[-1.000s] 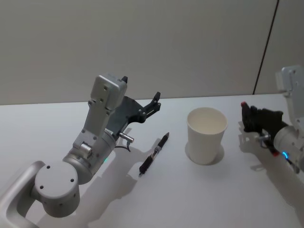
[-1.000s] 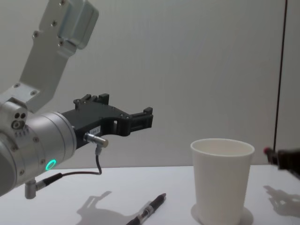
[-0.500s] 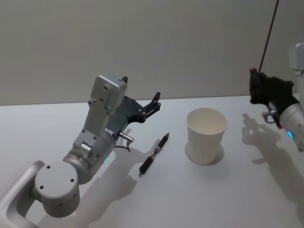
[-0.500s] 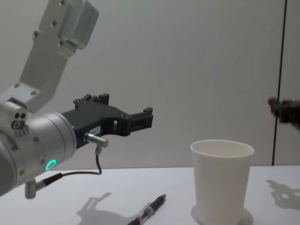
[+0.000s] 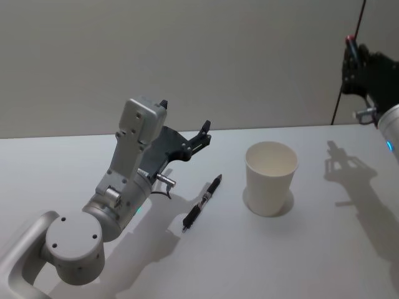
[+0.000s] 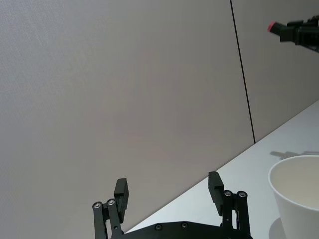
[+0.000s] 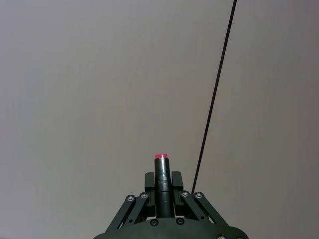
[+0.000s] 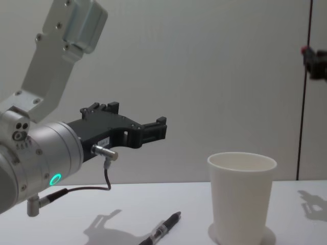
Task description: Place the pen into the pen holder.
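The pen holder, a white paper cup, stands upright on the table right of centre. A black pen lies flat on the table to its left. My right gripper hangs high at the far right, well above and right of the cup, shut on a second dark pen with a red end that sticks out past its fingers. My left gripper is open and hovers above the table left of the lying pen.
The white table meets a plain grey wall behind. A dark vertical seam runs down the wall at the right. The left arm's large silver body takes up the near left.
My right gripper has risen with the red-ended pen from near table height to high at the right. The left arm, lying pen and cup have not moved.
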Controlling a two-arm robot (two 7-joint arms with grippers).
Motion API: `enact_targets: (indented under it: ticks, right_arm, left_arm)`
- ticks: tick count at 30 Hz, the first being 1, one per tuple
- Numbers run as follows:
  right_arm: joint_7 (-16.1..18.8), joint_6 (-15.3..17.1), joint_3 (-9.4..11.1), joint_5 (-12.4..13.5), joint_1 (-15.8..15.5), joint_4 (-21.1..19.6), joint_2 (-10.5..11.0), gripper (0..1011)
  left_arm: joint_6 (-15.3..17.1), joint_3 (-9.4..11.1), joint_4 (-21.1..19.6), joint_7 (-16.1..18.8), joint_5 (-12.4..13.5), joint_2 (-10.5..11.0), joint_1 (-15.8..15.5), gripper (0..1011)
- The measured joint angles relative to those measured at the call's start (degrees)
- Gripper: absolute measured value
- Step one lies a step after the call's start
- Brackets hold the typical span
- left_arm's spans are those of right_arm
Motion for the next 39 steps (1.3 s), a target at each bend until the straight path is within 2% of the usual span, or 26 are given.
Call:
enact_targets:
  ticks: [8, 18, 37, 39]
  right_arm:
    - [-0.1, -4.2, 0.0, -1.2, 0.9, 0.2, -0.9, 185]
    - [3.4, -5.9, -0.8, -0.5, 1.6, 0.8, -2.2, 185]
    - [15.5, -9.2, -3.4, 2.7, 3.1, 3.1, -5.1, 185]
    - [17.6, -9.8, -3.9, 3.3, 3.4, 3.7, -5.7, 185]
  left_arm:
    - [0.0, 0.0, 0.0, 0.0, 0.0, 0.0, 0.0, 1000]
    - [0.0, 0.0, 0.0, 0.0, 0.0, 0.0, 0.0, 1000]
    - [0.0, 0.0, 0.0, 0.0, 0.0, 0.0, 0.0, 1000]
    - [0.0, 0.0, 0.0, 0.0, 0.0, 0.0, 0.0, 1000]
